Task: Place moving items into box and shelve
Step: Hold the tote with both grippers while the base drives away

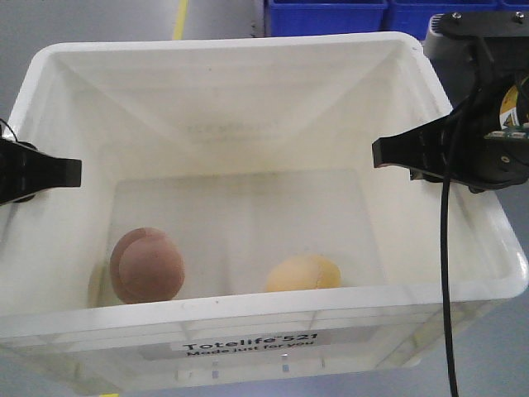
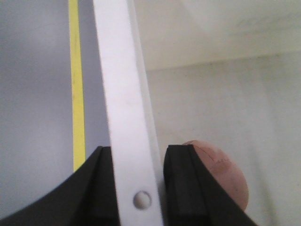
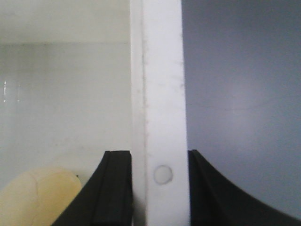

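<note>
a white translucent plastic tote box (image 1: pixel 223 45) fills the front view, seen from above with its open top toward the camera. two soft balls lie on its floor, near the front wall and well apart from each other: a reddish-brown stitched ball (image 1: pixel 146 265) on the left and a pale yellow ball (image 1: pixel 304 273) on the right. a printed label (image 1: pixel 248 346) sits on the outside of the front wall.

the left gripper (image 2: pixel 136 157) straddles the box's left rim (image 2: pixel 122 94), one black finger outside the wall and one inside. both fingers appear pressed against the plastic, so it looks closed on the rim. the reddish-brown ball shows just beyond the inner finger. the right gripper (image 3: pixel 160 160) mirrors this on the right rim (image 3: pixel 160 70), its fingers flush against both faces of the wall, with the yellow ball low in the inside corner of the wrist view.

beyond the box are blue plastic bins (image 1: pixel 326 16), and a yellow floor line (image 2: pixel 76 84) runs along the grey floor beside the left wall.

the packing step looks done, since the items are inside. the step in hand appears to be gripping the box by both sides for carrying to the shelf. the next move likely calls for both arms to carry the lifted box together and level, keeping an even squeeze so the thin walls do not slip or flex and the loose balls do not roll hard.
</note>
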